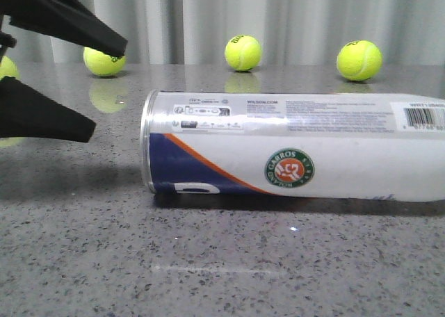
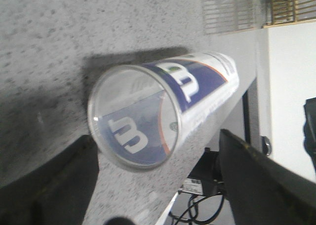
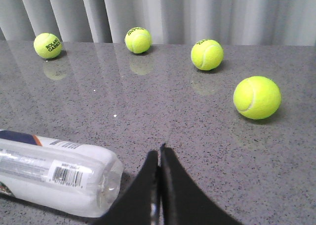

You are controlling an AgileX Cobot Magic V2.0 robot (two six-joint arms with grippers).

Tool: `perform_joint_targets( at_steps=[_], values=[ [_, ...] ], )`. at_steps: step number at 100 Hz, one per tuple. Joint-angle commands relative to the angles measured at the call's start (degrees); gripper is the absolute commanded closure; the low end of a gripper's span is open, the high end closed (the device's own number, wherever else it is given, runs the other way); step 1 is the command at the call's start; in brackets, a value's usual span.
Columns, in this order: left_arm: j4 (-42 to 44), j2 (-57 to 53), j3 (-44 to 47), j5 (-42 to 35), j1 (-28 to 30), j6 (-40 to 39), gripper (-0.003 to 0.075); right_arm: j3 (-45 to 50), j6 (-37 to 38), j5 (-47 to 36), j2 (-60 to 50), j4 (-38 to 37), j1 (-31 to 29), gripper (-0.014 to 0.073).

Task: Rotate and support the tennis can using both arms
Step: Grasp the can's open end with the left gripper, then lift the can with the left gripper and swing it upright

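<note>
The tennis can (image 1: 292, 153) lies on its side on the grey table, its metal rim toward the left and its far end running out of the front view on the right. The navy panel, orange stripe and round emblem face the camera. My left gripper (image 1: 104, 91) is open, its black fingers spread just left of the rim, apart from it. In the left wrist view the can's open end (image 2: 133, 119) sits between and ahead of the fingers. My right gripper (image 3: 159, 153) is shut and empty, beside the can's closed end (image 3: 74, 178).
Yellow tennis balls lie on the table behind the can (image 1: 104, 61) (image 1: 243, 53) (image 1: 359, 60), with one more at the left edge (image 1: 7, 68). In the right wrist view a ball (image 3: 256, 97) lies near the right gripper. A grey curtain hangs behind.
</note>
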Motion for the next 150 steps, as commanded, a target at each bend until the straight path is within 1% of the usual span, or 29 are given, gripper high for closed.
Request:
perform_joint_targets(
  at_steps=[1,18,28,36,50,57,62,81,95,124,150],
  values=[
    [-6.4,0.3,-2.9,5.7,-2.2,1.2,0.0227,-1.3,0.0,-4.7,0.6,-1.6,-0.3,0.065],
    [-8.8,4.0,-7.0,2.9,-5.9,2.1,0.0227,-1.3,0.0,-4.7,0.6,-1.6,-0.3,0.065],
    [-9.9,7.0,-10.2,3.4,-7.6,2.2,0.0227,-1.3,0.0,-4.7,0.6,-1.6,-0.3,0.065],
    [-11.7,8.9,-11.7,4.1,-9.1,2.2,0.0227,-1.3,0.0,-4.7,0.6,-1.6,-0.3,0.065],
    [-12.2,11.7,-13.7,5.8,-10.4,2.3,0.0233,-1.3,0.0,-4.7,0.6,-1.6,-0.3,0.065],
    [-13.3,12.1,-13.7,5.7,-10.4,2.6,0.0272,-1.3,0.0,-4.7,0.6,-1.6,-0.3,0.065],
    [-13.6,12.2,-13.7,5.7,-10.4,2.7,0.0318,-1.3,0.0,-4.7,0.6,-1.6,-0.3,0.065],
    [-14.0,12.2,-13.7,5.7,-10.4,2.7,0.0531,-1.3,0.0,-4.7,0.6,-1.6,-0.3,0.065],
    [-15.1,12.2,-13.7,5.7,-10.4,2.7,0.0633,-1.3,0.0,-4.7,0.6,-1.6,-0.3,0.065],
    [-15.9,12.1,-13.8,5.7,-10.4,4.4,0.0742,-1.3,0.0,-4.7,0.6,-1.6,-0.3,0.065],
    [-16.4,7.1,-15.6,5.7,-10.3,7.0,0.0741,-1.3,0.0,-4.7,0.6,-1.6,-0.3,0.065]
  ],
)
